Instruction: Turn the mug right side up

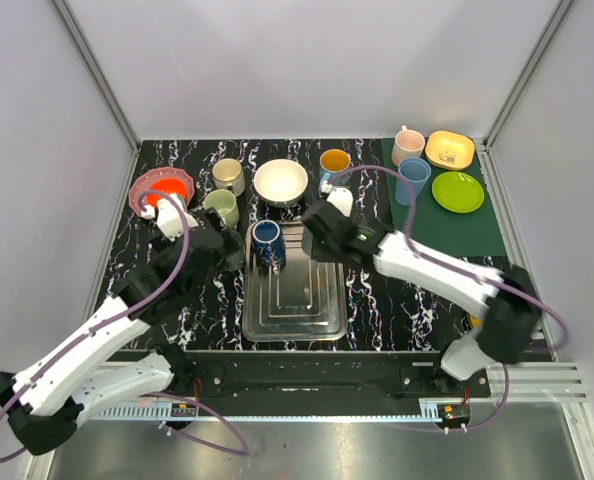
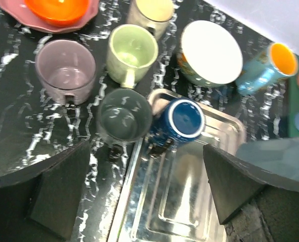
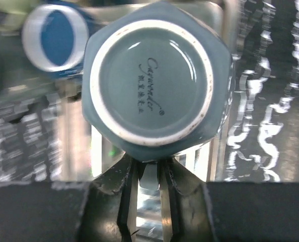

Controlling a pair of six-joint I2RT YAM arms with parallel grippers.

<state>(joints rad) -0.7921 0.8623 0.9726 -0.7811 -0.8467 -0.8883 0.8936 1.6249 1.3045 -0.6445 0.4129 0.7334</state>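
The right tool (image 3: 148, 177) was pressed in on what appeared to be the handle of the mug (image 3: 152, 80), with a slim piece showing between its two fingers. The mug sat directly ahead of that tool, its stamped base and pale foot ring turned back toward the wrist and its mouth facing away. Whether it was resting or lifted could not be established. Beyond it lay the steel tray (image 3: 71, 146). A dark blue cup (image 3: 54, 38) stood ahead to the tool's left, and the marbled surface (image 3: 270, 101) lay to its right. The left tool (image 2: 145, 171) was spread wide and empty. Judgement: the mug is glazed ceramic, so rigid, fairly heavy, slick and liable to chip. A handle grip may let the body swing, so rotation should be slow and set-down gentle.
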